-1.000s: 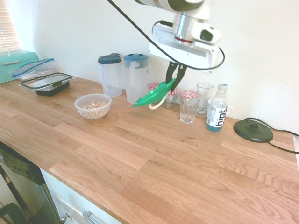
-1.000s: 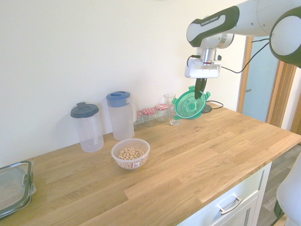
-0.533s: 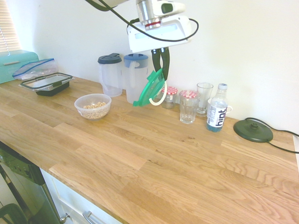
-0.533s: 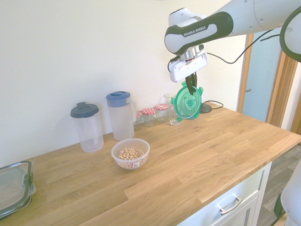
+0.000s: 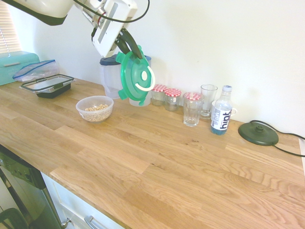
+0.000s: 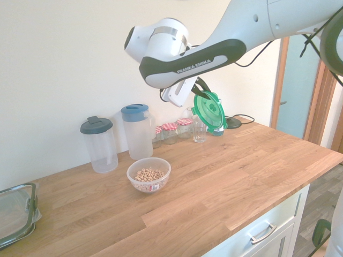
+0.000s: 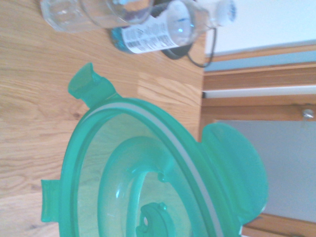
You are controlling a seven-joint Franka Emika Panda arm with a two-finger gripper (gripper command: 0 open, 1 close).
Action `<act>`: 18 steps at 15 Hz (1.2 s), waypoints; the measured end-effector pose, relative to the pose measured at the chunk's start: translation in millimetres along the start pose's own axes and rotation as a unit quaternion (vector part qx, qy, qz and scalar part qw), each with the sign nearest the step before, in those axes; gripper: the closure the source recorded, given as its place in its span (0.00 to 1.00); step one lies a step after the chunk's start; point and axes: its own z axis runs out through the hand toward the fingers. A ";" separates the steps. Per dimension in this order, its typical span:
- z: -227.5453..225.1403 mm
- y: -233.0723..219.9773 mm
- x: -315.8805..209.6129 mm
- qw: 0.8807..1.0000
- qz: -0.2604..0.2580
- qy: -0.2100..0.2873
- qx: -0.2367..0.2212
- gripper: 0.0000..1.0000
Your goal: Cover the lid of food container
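Observation:
The round green lid (image 5: pixel 135 78) hangs nearly on edge in the air, held by its upper rim in my gripper (image 5: pixel 128 46), which is shut on it. In the second exterior view the lid (image 6: pixel 210 111) hangs in front of the jars, gripper (image 6: pixel 202 88) above it. The lid (image 7: pixel 143 182) fills the lower middle of the wrist view. The food container (image 5: pixel 95 108), a small clear bowl with beige grains, stands on the wooden counter below and to the left of the lid; in the second exterior view the same bowl (image 6: pixel 149 174) stands near the counter's middle.
Two lidded clear jugs (image 6: pixel 99 144) (image 6: pixel 138 130) stand at the wall behind the bowl. Red-checked jars (image 5: pixel 172 98), glasses (image 5: pixel 192 109), a water bottle (image 5: pixel 221 110) and a dark disc with a cable (image 5: pixel 258 133) line the back. A rectangular black-rimmed container (image 5: pixel 47 85) sits far left.
The arm has swung the lid along the wall from over the jars and glasses toward the jugs and the bowl, and the lid has turned from slanted to nearly upright.

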 end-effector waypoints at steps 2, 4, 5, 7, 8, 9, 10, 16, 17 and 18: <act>-24.9 -17.1 -23.1 0.999 -0.008 0.019 -0.044 1.00; -53.6 -38.4 -48.8 0.998 -0.012 0.033 -0.059 1.00; -65.4 -48.9 -60.6 0.997 -0.011 0.037 -0.065 1.00; -85.7 -70.9 -84.8 0.996 -0.006 0.046 -0.079 1.00; -92.8 -82.5 -94.6 0.995 -0.002 0.053 -0.088 1.00; -98.3 -94.7 -103.4 0.993 0.000 0.060 -0.099 1.00; -102.7 -106.9 -111.4 0.992 0.001 0.066 -0.111 1.00; -119.4 -162.4 -154.7 0.978 0.002 0.125 -0.167 1.00; -125.5 -169.8 -164.1 0.977 -0.003 0.132 -0.167 1.00; -129.3 -176.1 -170.6 0.976 -0.006 0.139 -0.169 1.00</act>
